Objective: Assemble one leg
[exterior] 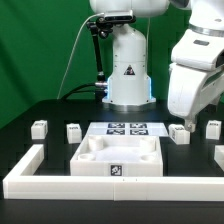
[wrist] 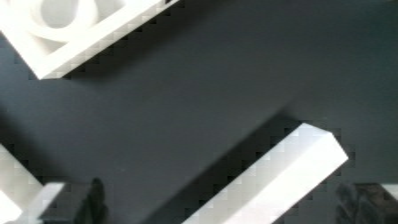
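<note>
The gripper is showing in the wrist view with its two dark fingers standing wide apart at the picture's edges, and it is gripping nothing; only the black table and a long white piece lying on it are showing between them. Which part that long piece is cannot be told from this view. A second white piece with a rounded opening is lying well apart from it. In the exterior view the arm is hanging over the exterior view's right side of the table, and its lower end is hanging in front of the leg, clear of it. The leg is standing upright on the table, near the marker board and on the exterior view's right of it. A neighbouring leg is standing further toward the exterior view's right, and two left-side legs are standing beyond the marker board on the exterior view's left. The square tray-like part is lying in front of the marker board, and the border wall is running along the near edge. The robot base is standing behind the marker board.
</note>
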`<state>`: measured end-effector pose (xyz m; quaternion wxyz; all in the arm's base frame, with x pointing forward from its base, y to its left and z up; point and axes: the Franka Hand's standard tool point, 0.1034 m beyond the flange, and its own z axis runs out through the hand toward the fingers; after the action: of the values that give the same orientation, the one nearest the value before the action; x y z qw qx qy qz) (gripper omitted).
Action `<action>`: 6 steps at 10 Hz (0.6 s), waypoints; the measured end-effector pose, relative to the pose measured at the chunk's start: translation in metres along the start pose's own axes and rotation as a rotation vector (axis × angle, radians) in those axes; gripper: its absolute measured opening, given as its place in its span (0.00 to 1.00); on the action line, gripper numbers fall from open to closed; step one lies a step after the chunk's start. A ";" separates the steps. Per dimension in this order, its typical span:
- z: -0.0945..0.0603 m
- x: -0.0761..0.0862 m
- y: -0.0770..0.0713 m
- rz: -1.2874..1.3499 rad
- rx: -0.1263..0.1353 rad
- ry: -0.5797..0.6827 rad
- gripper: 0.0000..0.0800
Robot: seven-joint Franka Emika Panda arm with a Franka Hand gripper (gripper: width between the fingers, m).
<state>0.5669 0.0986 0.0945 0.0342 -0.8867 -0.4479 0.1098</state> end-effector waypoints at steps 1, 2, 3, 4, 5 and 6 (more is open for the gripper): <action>0.002 -0.002 0.001 -0.004 0.000 0.000 0.81; 0.012 -0.011 0.010 -0.119 -0.022 0.031 0.81; 0.023 -0.022 0.015 -0.169 -0.031 0.046 0.81; 0.030 -0.030 0.020 -0.218 -0.042 0.058 0.81; 0.031 -0.039 0.030 -0.290 -0.064 0.077 0.81; 0.027 -0.045 0.037 -0.295 -0.073 0.084 0.81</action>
<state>0.5640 0.0391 0.0697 0.0364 -0.8156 -0.5753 0.0499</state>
